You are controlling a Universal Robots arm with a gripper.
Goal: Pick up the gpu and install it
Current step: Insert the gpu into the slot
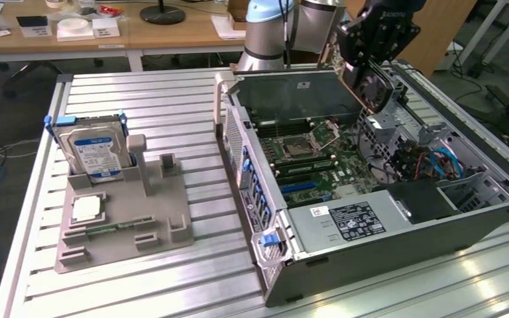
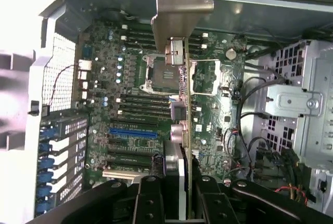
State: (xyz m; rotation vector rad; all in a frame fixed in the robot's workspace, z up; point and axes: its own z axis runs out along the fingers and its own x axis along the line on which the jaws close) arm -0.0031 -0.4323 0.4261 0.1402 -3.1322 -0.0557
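My gripper [image 1: 367,59] is shut on the gpu [image 1: 371,86], which hangs in the air above the far side of the open computer case [image 1: 264,218], over the motherboard [image 1: 317,159]. In the wrist view the gpu [image 2: 179,130] appears edge-on between the black fingers [image 2: 151,198], with its pale metal end bracket [image 2: 177,5] pointing away from the camera. The card floats above the empty CPU socket [image 2: 156,73] and the board's slots. A blue expansion slot [image 2: 132,132] lies beside the card's line and is not touched by it.
A grey fixture [image 1: 140,225] on the slatted table at the exterior view's left holds a blue-labelled hard drive [image 1: 95,149] and a small silver CPU chip [image 1: 87,209]. Inside the case are the power supply [image 1: 352,222], a metal drive cage [image 2: 302,109] and loose cables [image 1: 440,162].
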